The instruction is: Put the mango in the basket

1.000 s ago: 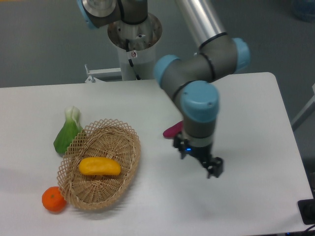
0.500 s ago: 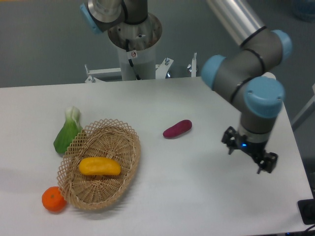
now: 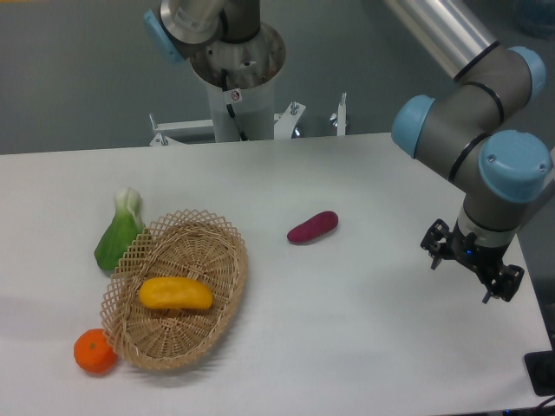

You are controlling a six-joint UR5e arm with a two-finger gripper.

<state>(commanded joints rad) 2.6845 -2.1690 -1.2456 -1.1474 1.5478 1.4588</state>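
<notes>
**Mango in the basket, arm off to the far side**

The single fixed camera looked down at a white table [image 3: 347, 347] from the front. The basket [image 3: 176, 289], an oval of tan wicker with an open lattice rim, served as the landmark; it sat toward the left of the table. The mango [image 3: 175, 294], yellow-orange and oblong, lay on the basket's woven floor, near its middle, long side running roughly left to right in the picture.

A small round orange [image 3: 94, 352] sat on the table just beside the basket's lower left rim, close enough that touching could not be told. A green leafy vegetable [image 3: 119, 232] with a pale stalk end lay against the basket's upper left rim, leaf end nearest the wicker. A dark purple vegetable [image 3: 313, 227] lay on the table to the right of the basket, well apart from it, tilted with its right end higher in the picture.

Far to the right of the basket, near the table's right edge, the gripper [image 3: 473, 273] hung from the grey and blue arm [image 3: 477, 130], pointing downward. Its two dark fingers stood spread apart with a gap between them, and nothing was held in them. The arm's base column [image 3: 236, 69] rose behind the table, above and to the right of the basket.
</notes>
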